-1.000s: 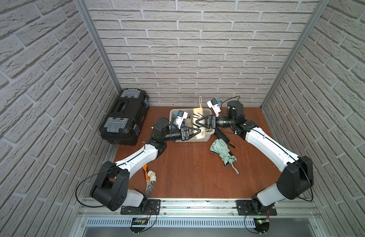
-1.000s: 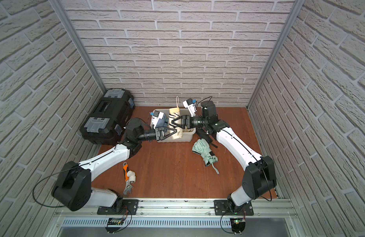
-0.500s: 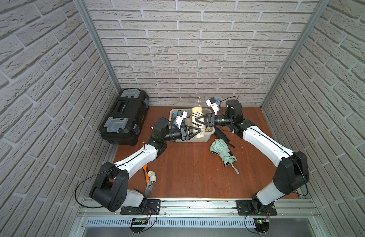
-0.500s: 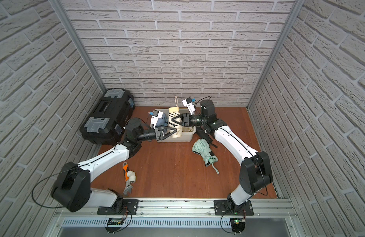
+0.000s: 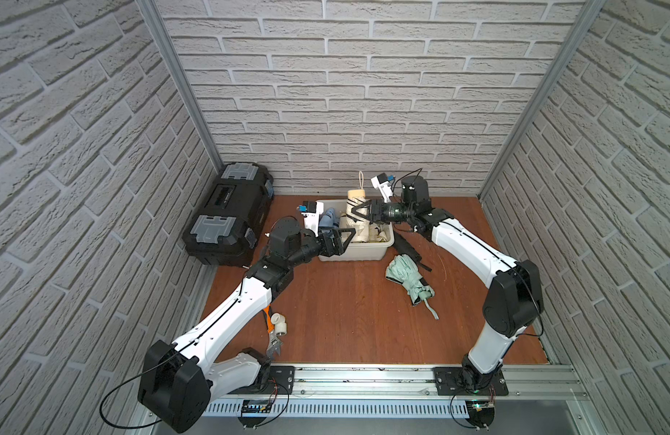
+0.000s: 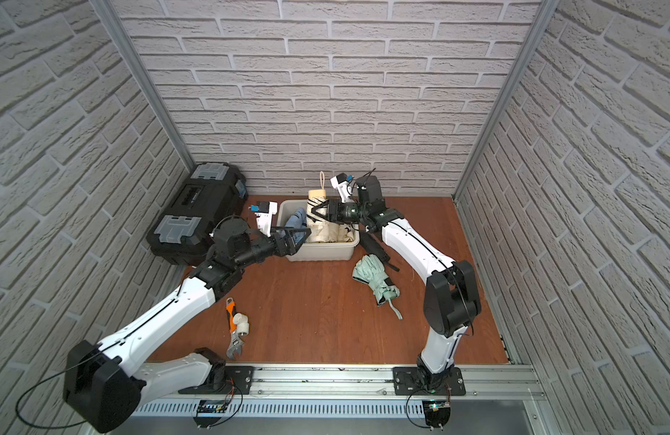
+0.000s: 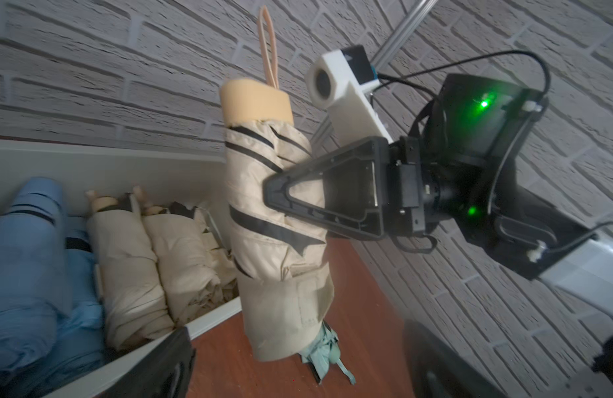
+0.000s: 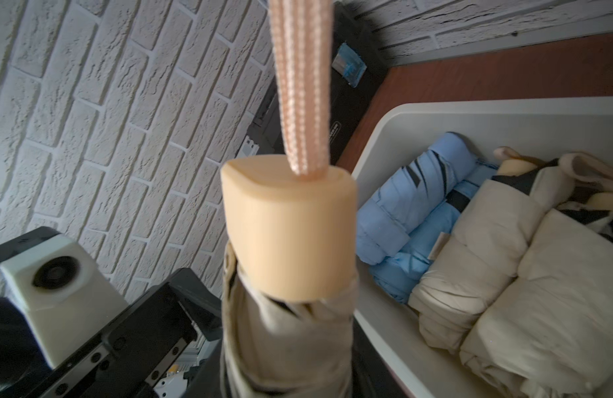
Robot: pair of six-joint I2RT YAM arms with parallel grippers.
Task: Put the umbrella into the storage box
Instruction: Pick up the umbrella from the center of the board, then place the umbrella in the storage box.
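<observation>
Beige umbrella held upright over the storage box, right gripper clamped, left gripper apart.

Far left, a black toolbox (image 5: 228, 214) stands against the wall. Near the front of the bench (image 5: 344, 324) an orange-handled wrench (image 6: 233, 331) lies touching a white pipe fitting (image 6: 242, 324). The left gripper (image 5: 342, 241) sits at the left front corner of the storage box (image 5: 357, 253), jaws spread wide, nothing between them. The box holds folded blue umbrellas (image 8: 418, 206) at its left and cream ones (image 8: 487, 241) beside them. The beige umbrella (image 7: 281, 262) hangs upright above the contents, handle and strap loop on top, and is not lying in the box. The right gripper (image 5: 355, 214) is closed on its middle. To the right, on the bench, a green umbrella (image 5: 405, 277) lies beside a black folded item (image 5: 406, 248).
</observation>
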